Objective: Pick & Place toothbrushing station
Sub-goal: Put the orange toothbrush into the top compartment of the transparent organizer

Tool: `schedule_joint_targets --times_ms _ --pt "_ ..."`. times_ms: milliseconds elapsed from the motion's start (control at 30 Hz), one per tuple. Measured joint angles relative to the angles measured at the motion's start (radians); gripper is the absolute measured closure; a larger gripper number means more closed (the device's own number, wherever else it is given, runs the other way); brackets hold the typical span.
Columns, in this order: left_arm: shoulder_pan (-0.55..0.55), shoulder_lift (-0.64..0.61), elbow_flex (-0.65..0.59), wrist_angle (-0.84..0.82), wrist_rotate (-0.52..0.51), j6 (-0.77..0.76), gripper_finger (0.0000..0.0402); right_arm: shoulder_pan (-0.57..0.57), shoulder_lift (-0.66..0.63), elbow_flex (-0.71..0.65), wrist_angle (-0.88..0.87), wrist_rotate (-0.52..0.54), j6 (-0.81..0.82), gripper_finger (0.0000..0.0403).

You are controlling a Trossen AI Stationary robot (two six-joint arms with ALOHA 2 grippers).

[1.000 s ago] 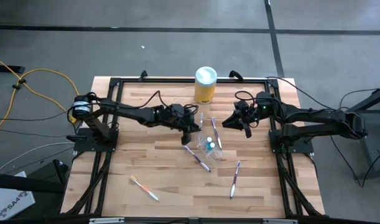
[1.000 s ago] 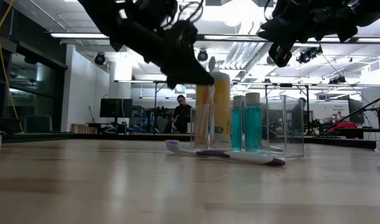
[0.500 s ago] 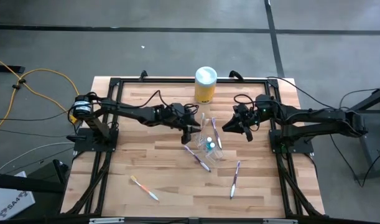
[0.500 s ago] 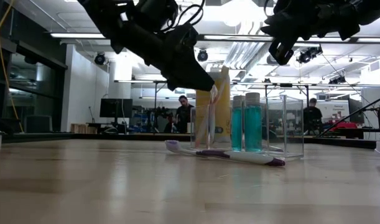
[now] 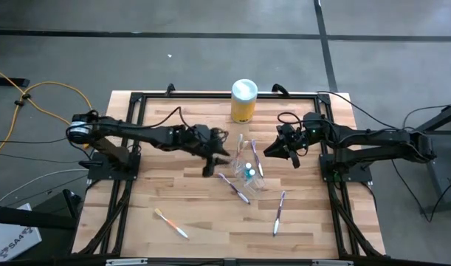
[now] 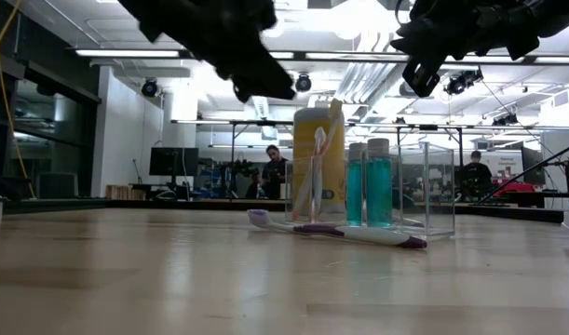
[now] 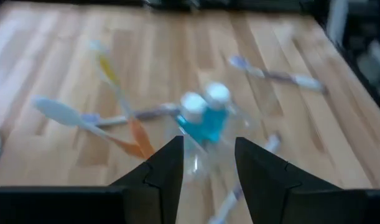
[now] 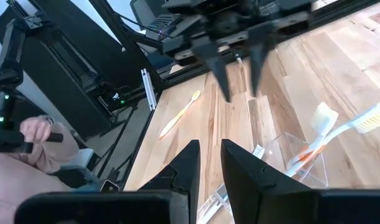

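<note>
The clear plastic cup [image 5: 248, 171] is sitting mid-table, holding two orange toothbrushes [image 6: 314, 164] leaning upright inside. A purple toothbrush [image 6: 335, 231] is lying right beside it. The left gripper [image 5: 208, 168] is hanging just beside the cup, fingers parted and empty. The right gripper [image 5: 274, 151] is hovering on the cup's other side, fingers slightly apart, gripping nothing.

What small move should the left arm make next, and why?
Probably move away from the clear cup toward the orange toothbrush lying at the front left of the table. The left gripper hangs open and empty near the cup, which already holds two brushes.
</note>
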Motion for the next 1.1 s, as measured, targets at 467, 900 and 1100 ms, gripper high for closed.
schedule_joint_targets --times_ms 467,900,1100 --pt "-0.3 -0.076 0.0 -0.373 -0.022 0.111 0.0261 0.0 0.0 0.0 -0.007 0.002 -0.03 0.0345" --pt "-0.552 -0.072 0.0 -0.533 -0.202 -0.157 0.0265 0.0 0.0 0.0 -0.006 0.043 -0.023 0.0345" --pt "-0.653 -0.037 0.0 -0.591 -0.228 -0.246 0.0283 0.0 0.0 0.0 0.021 0.057 0.006 0.0345"
